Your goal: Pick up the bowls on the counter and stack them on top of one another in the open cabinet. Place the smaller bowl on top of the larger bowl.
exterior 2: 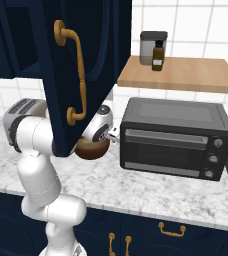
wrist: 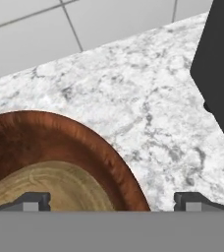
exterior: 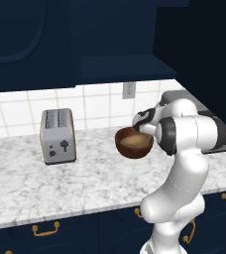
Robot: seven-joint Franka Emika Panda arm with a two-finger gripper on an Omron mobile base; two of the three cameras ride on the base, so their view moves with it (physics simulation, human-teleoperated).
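The larger bowl, dark reddish-brown and deep, rests on the marbled counter with the smaller bowl, light tan, lying inside it. My gripper is at the bowls' right rim and is open. In the hand view the fingertips stand wide apart. The larger bowl's rim and the smaller bowl pass between them. The open cabinet hangs above, and its navy shelf floor is bare. In the right base view the larger bowl peeks out from under a cabinet door.
A silver toaster stands on the counter to the left. A black toaster oven sits close on the bowls' right. The open navy cabinet door with a brass handle hangs in front of the arm. A wooden shelf holds a canister and a bottle.
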